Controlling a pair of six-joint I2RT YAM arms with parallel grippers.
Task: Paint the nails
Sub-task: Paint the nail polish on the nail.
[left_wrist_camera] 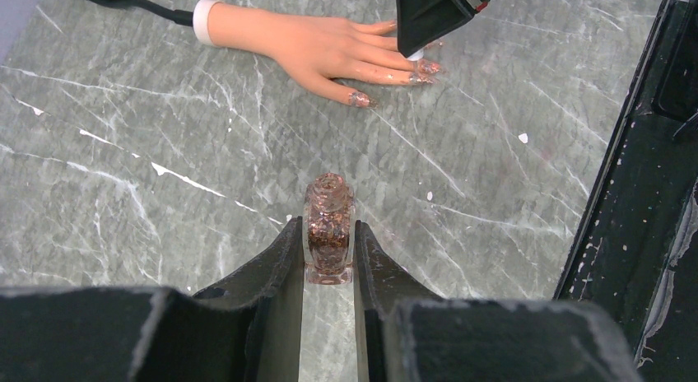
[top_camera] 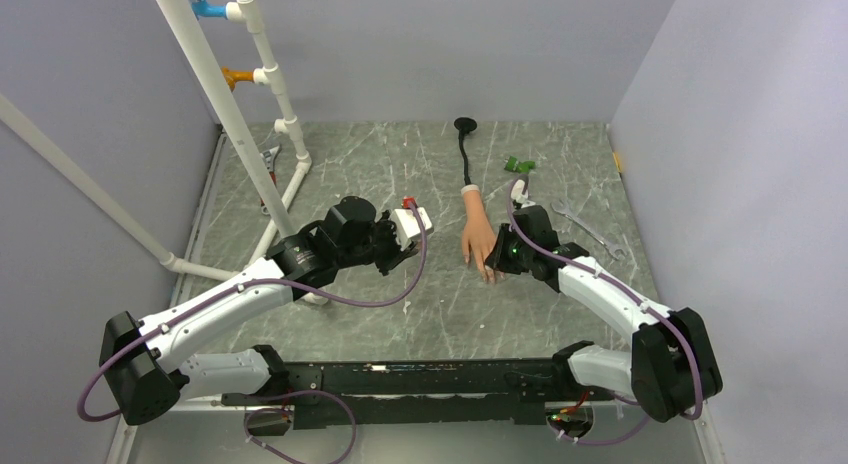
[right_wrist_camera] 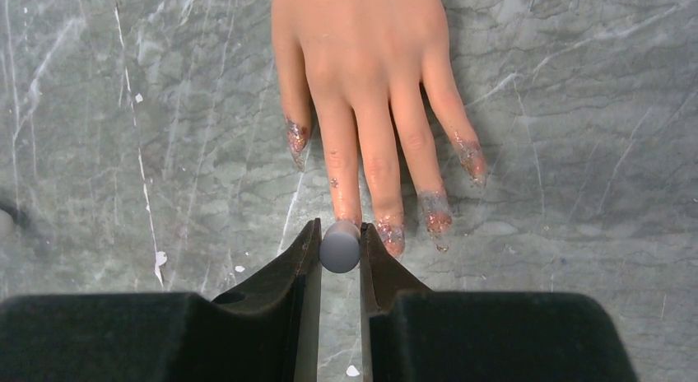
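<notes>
- The rubber hand (right_wrist_camera: 362, 61) lies palm down on the table (right_wrist_camera: 123, 151), top centre of the right wrist view with its fingers pointing toward the bottom of the frame. In the overhead view it is just right of centre.
- The nails (right_wrist_camera: 390, 234): four visibly carry glittery polish, namely the thumb at left, the middle, the ring and the little finger at right.
- The forefinger nail can't be checked. Its tip is hidden behind the brush cap (right_wrist_camera: 340, 248), so it is coated, being coated or bare, unknown.
- The right claw (right_wrist_camera: 339, 230) is clenched on that grey round cap, right at the forefinger tip. The brush itself is out of sight below.
- The left claw (left_wrist_camera: 328, 227) is clamped on the polish bottle (left_wrist_camera: 329, 209), lower centre of the left wrist view. The bottle is upright, uncapped and held above the table, well apart from the rubber hand in the upper part of that frame.
- Coverage looks patchy: glitter sits mostly at the tips, and there are specks on the forefinger skin and on the table near the ring finger.
- Judgement: this is late in the job, with the forefinger probably the nail in hand. After that, what's left is likely a check of coverage and then getting the brush back into the bottle.
</notes>
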